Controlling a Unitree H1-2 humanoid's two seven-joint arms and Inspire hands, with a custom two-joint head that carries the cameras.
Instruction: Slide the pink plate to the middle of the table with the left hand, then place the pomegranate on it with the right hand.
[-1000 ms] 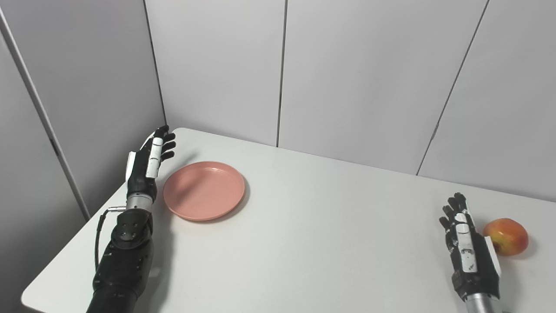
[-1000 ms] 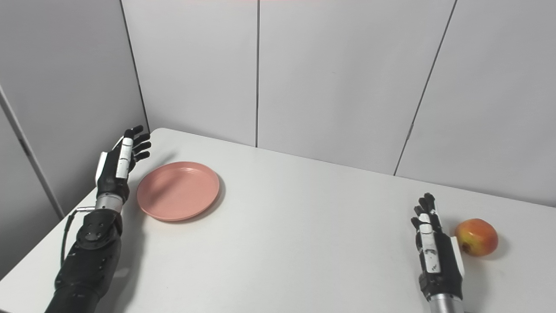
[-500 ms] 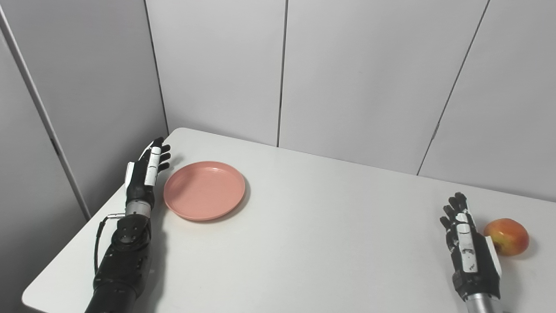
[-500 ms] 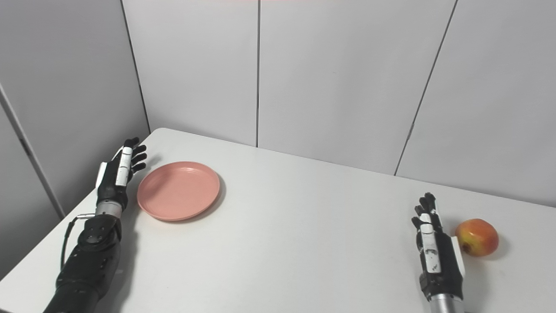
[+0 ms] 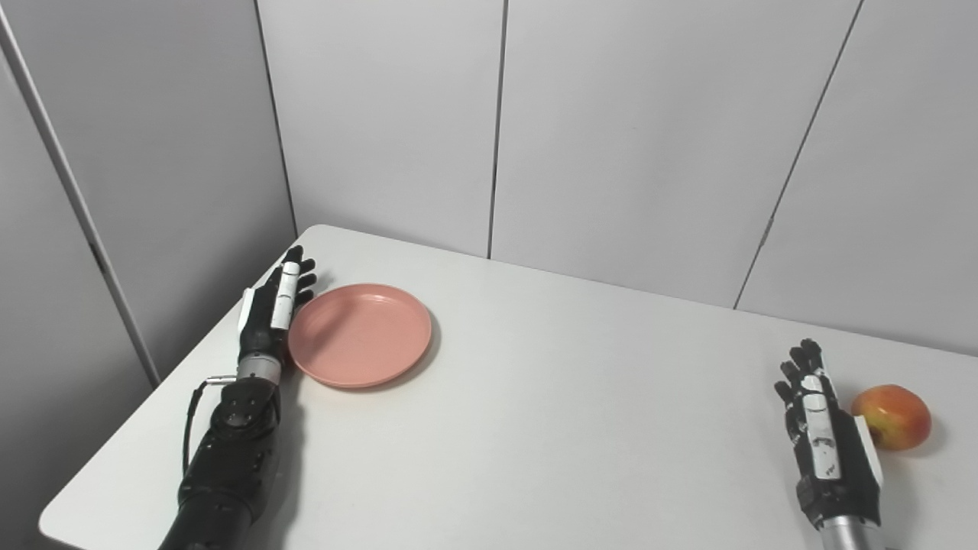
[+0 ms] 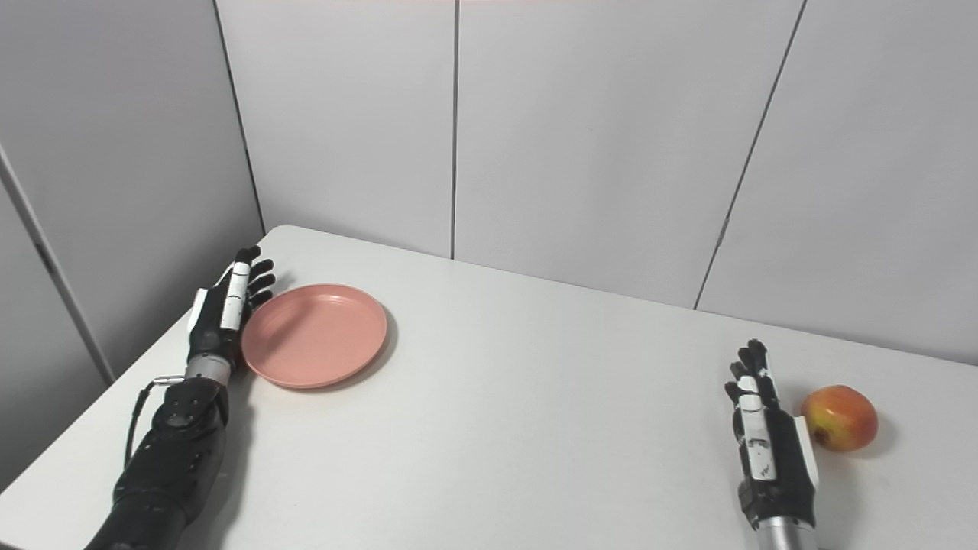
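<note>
pink plate [image 5: 359, 334]: lies flat at about 10 o'clock on the tabletop [image 5: 535, 412], well off the middle, not yet slid.
left robot hand [image 5: 269, 317]: fingers spread and straight, holding nothing, edge-on just beside the plate's 9 o'clock rim; contact cannot be told. Placed on the outer side so a push would drive the plate toward the middle.
right robot hand [image 5: 829, 439]: fingers spread, holding nothing, parked just beside the pomegranate, likely waiting its turn.
pomegranate [image 5: 892, 416]: sits at about 3 o'clock on the tabletop, near the right edge, well apart from the plate.
step: judged 1 of 2, the slide about to begin.
risk: a push on the rim could spin the plate rather than slide it straight.
</note>
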